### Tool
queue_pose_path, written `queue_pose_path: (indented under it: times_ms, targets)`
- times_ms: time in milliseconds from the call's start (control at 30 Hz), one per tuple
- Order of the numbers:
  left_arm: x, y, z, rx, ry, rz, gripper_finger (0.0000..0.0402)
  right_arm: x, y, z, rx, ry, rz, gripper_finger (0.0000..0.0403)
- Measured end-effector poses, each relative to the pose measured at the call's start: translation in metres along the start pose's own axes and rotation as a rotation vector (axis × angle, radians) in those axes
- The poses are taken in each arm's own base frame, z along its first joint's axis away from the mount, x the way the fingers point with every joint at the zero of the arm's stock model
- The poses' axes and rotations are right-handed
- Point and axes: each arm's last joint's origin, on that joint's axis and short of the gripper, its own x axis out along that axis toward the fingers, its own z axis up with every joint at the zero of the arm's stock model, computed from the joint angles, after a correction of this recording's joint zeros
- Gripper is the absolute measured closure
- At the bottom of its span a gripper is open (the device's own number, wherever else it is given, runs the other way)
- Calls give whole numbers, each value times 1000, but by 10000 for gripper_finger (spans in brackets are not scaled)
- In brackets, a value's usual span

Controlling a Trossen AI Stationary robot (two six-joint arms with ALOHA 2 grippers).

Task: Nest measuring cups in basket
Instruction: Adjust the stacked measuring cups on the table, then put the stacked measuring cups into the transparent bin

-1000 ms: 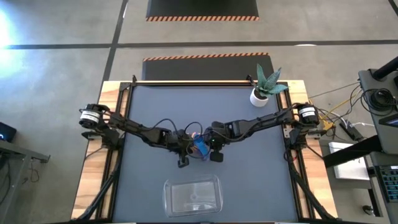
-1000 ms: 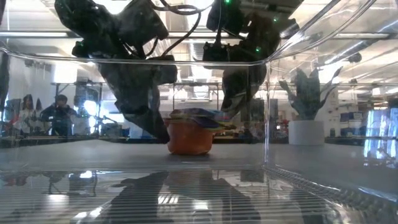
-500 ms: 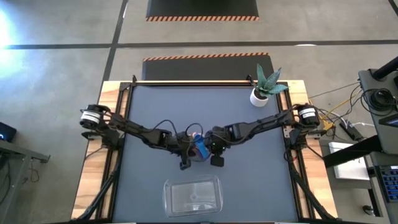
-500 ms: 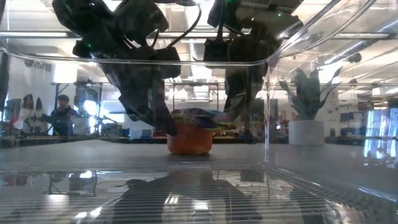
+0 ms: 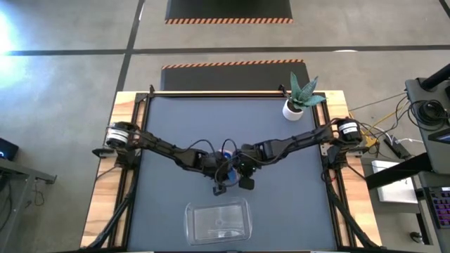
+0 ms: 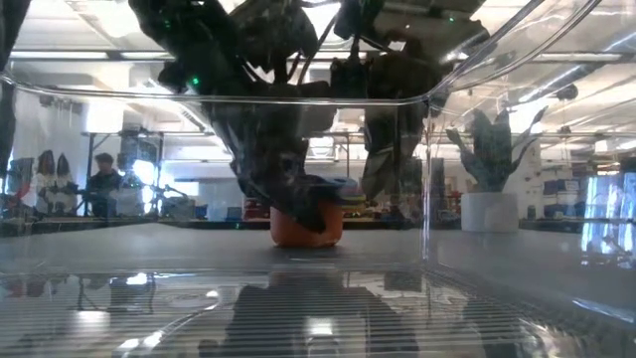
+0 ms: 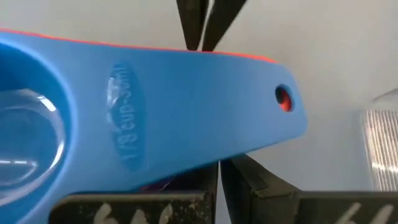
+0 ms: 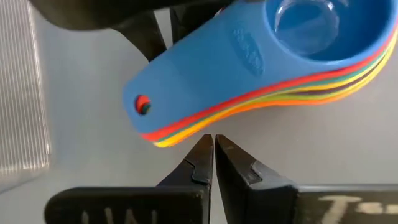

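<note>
The measuring cups sit nested in one stack (image 5: 225,171) on the table's middle, blue on top, with red, orange, yellow and green edges under it (image 8: 280,50). The lowest cup's base (image 6: 310,229) rests on the table. The stacked handles (image 7: 186,112) jut out level. My left gripper (image 5: 220,188) is shut at one long side of the handles. My right gripper (image 5: 245,183) is shut at the other side (image 8: 214,146). The clear basket (image 5: 216,220) lies near the table's front edge, with no cup in it. My left gripper has its shut fingertips (image 7: 231,167) against the long side edge of the stacked handles (image 7: 211,155), about midway along them. The fingers slant down to that edge. The stack stays upright on the table. My right gripper's shut fingertips (image 8: 205,149) stand right at the opposite edge (image 8: 199,127); whether they touch, I cannot tell.
A white plant pot (image 5: 293,109) stands at the table's far right corner. The basket's clear wall (image 6: 497,149) fills the low view's foreground. People show in the room far behind the table (image 6: 99,184).
My left gripper has gone toward the table's right edge and a little toward the near edge, up to the stack's handles, its arm swinging in with it. My right gripper has stayed beside the stack. The stack has stayed on the table.
</note>
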Motion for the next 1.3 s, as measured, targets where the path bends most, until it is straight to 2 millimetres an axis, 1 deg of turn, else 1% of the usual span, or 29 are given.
queue_pose_path:
  times_ms: [133, 467, 600, 733, 900, 1133, 1200, 1300]
  targets:
    - [0, -2, 4, 1, 0, -2, 402, 0, 1, -1, -3, 4, 1, 394]
    - [0, 0, 5, -26, -18, 23, 402, 0, 1, -1, -6, 0, -11, 394]
    - [0, -1, 6, -29, -34, 25, 402, -4, -1, -1, -7, -5, -66, 394]
    - [-1, 0, 9, -33, -60, 36, 402, -16, -3, -4, 3, -27, -149, 394]
    - [-1, 1, 8, -33, -56, 51, 402, -38, -4, -8, 17, -74, -161, 394]
    - [-2, 0, 8, -34, -48, 50, 402, -64, -9, -26, 59, -131, -221, 394]
    - [-6, -2, 7, -37, -36, 50, 402, -72, -10, -32, 69, -150, -222, 394]
    - [-17, -9, 6, -25, -25, 46, 402, -83, -11, -38, 95, -178, -211, 394]
